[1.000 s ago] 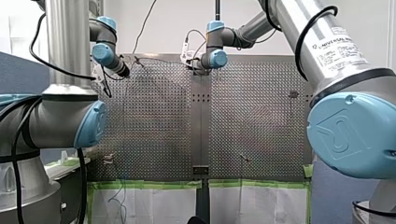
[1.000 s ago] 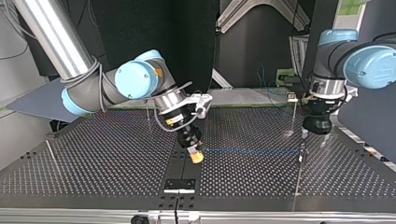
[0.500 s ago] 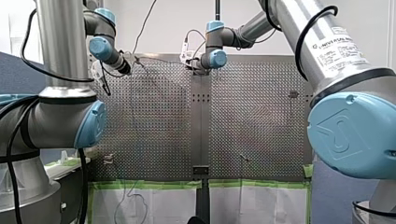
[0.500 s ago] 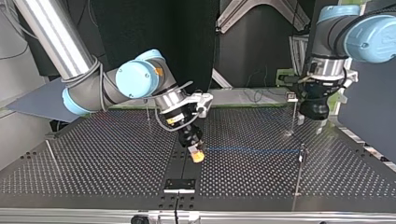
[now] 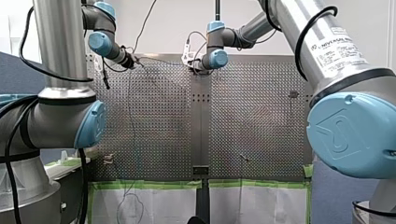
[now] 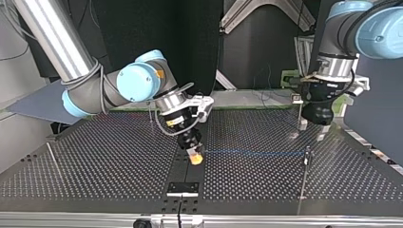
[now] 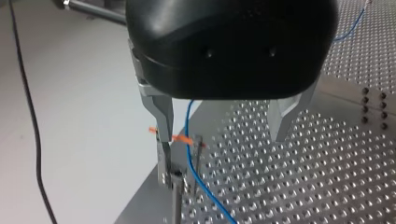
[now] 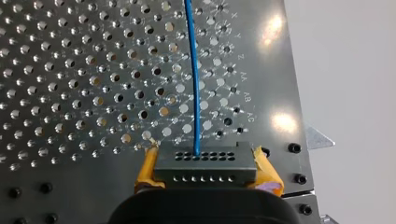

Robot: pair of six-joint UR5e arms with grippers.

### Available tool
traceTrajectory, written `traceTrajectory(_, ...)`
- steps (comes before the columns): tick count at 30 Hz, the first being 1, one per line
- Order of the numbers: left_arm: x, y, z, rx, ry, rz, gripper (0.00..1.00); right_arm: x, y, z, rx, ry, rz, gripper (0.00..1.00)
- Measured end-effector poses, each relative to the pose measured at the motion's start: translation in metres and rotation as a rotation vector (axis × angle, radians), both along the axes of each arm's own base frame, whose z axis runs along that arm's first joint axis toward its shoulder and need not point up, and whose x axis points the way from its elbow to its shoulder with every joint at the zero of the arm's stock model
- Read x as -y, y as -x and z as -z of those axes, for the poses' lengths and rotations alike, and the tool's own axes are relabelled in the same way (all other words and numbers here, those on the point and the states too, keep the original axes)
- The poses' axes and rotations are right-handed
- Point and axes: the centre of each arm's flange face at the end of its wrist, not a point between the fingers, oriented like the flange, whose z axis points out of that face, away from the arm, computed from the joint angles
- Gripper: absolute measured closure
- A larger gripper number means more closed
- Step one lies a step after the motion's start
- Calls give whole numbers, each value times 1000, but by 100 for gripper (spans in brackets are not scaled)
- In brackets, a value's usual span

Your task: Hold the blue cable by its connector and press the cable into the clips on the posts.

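Observation:
In the right wrist view my right gripper (image 8: 205,163) is shut on a black connector (image 8: 205,171), which sits between its yellow pads (image 8: 267,175). The blue cable (image 8: 193,79) leaves the connector and runs straight ahead over the perforated table. In the top view the cable (image 6: 254,152) stretches level from my right gripper (image 6: 195,156) to a clip post (image 6: 307,154). My left gripper (image 6: 313,130) hangs open above and just behind that post. In the left wrist view its metal fingers (image 7: 162,112) stand wide apart. The cable (image 7: 188,140) passes beside a clip with an orange tag (image 7: 179,138).
More thin posts stand on the table: one behind my left gripper (image 6: 299,114), one near my right arm's wrist (image 6: 151,114), one at the top view's left (image 6: 52,156). A black bracket (image 6: 182,188) sits at the near edge. Loose cable hangs off the table (image 5: 130,200).
My left gripper has lifted off the clip post and drawn back, still open. My right gripper has shifted slightly towards the top view's left, keeping the connector and the cable taut.

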Motion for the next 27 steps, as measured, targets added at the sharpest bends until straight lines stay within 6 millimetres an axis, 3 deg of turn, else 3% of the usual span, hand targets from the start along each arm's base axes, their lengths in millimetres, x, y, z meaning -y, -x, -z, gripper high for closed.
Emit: traceTrajectory(27,1,5,-15,33,-236,-6,0,0,1,2,-9,-3,10,100)
